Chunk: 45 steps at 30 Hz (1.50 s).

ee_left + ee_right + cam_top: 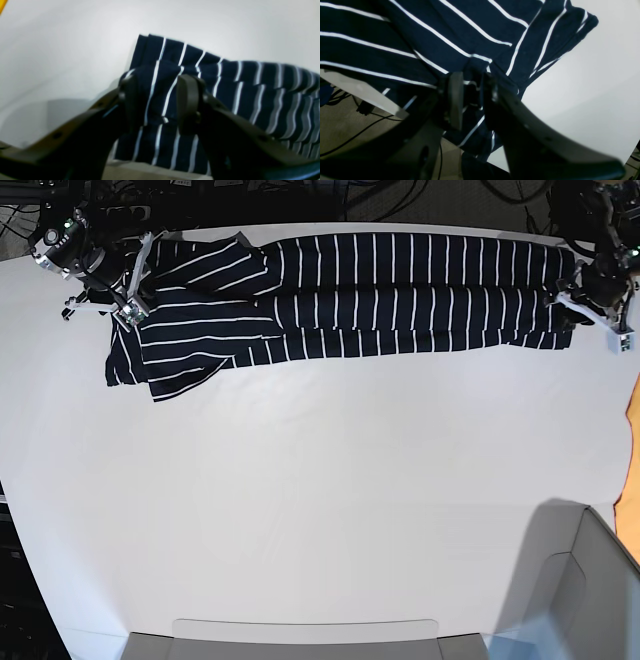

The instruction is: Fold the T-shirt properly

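The T-shirt (380, 290), dark navy with thin white stripes, lies folded into a long band along the far edge of the white table (320, 480). My left gripper (562, 297) is at the band's right end. In its wrist view the left gripper (157, 82) stands open, with a raised fold of the T-shirt (250, 82) loose between the jaws. My right gripper (125, 305) is at the sleeve end on the left. In its own view the right gripper (471, 80) has its jaws parted around a bunch of the T-shirt (445, 30) at the table's edge.
An orange cloth (634, 440) shows at the right edge. A grey bin (575, 580) stands at the front right, and a grey tray rim (300, 635) runs along the front. Beyond the table's far edge, cables (357, 125) lie on the floor.
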Each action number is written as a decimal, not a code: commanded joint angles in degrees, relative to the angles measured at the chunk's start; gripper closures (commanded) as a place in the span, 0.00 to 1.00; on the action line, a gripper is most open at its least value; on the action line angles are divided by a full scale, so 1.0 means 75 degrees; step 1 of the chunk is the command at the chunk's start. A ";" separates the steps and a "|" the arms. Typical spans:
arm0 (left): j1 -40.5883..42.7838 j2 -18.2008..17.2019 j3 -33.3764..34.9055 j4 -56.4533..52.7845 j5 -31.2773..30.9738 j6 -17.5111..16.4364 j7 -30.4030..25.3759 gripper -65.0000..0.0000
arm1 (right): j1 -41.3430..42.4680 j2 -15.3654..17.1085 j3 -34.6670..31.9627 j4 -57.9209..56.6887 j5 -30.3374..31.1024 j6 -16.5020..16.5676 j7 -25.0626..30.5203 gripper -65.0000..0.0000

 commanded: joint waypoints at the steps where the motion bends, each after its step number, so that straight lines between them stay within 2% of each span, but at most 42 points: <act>1: -0.0018 -0.0168 -0.0267 -0.0053 -0.0189 0.0027 -0.0108 0.59 | 0.0001 0.0129 0.0042 0.0100 0.0047 0.0010 0.0084 0.74; 6: -0.0053 -0.0180 -0.0489 -0.1073 -0.0751 -0.0008 -0.0132 0.59 | 0.0106 0.0223 0.0042 0.0006 0.0047 0.0010 0.0084 0.73; 14: -0.0030 -0.0180 -0.0325 -0.1225 -0.0716 -0.0031 -0.0144 0.59 | 0.0153 0.0434 0.0030 -0.0006 0.0047 0.0010 0.0084 0.73; 18: -0.0041 -0.0191 0.0378 -0.1553 -0.0705 -0.0031 -0.0249 0.59 | 0.0165 0.0446 0.0030 -0.0018 0.0047 0.0010 0.0084 0.73; 20: -0.0030 -0.0191 0.0929 -0.1940 -0.0693 -0.0031 -0.0589 0.59 | 0.0165 0.0446 0.0030 -0.0018 0.0047 0.0010 0.0084 0.73; 25: -0.0018 -0.0578 0.2183 -0.3159 -0.0693 -0.0031 -0.1386 0.59 | 0.0165 0.0446 0.0030 -0.0053 0.0047 0.0010 0.0084 0.73; 28: -0.0100 -0.0649 0.2464 -0.3757 -0.0693 -0.0031 -0.1609 0.59 | 0.0165 0.0446 0.0030 -0.0053 0.0047 0.0010 0.0084 0.73; 31: -0.0663 -0.0637 0.2546 -0.4050 -0.0693 -0.0031 -0.1574 0.59 | 0.0212 0.0446 0.0030 -0.0053 0.0047 0.0010 0.0084 0.73; 34: -0.1026 -0.0637 0.2488 -0.3956 -0.0693 -0.0019 -0.1234 0.59 | 0.0282 0.0446 0.0030 -0.0041 0.0047 0.0010 0.0084 0.73; 37: -0.1049 -0.0684 0.2476 -0.3382 -0.0693 -0.0019 -0.1210 0.60 | 0.0294 0.0446 0.0053 -0.0018 0.0023 0.0010 0.0084 0.73; 41: -0.1038 -0.1024 0.2453 -0.2409 -0.0681 0.0016 -0.1128 0.67 | 0.0282 0.0446 0.0065 -0.0018 0.0012 0.0010 0.0084 0.73; 45: -0.0956 -0.1129 0.2066 -0.1729 -0.0681 0.0039 -0.1105 0.67 | 0.0282 0.0422 0.0053 -0.0018 0.0012 0.0010 0.0084 0.73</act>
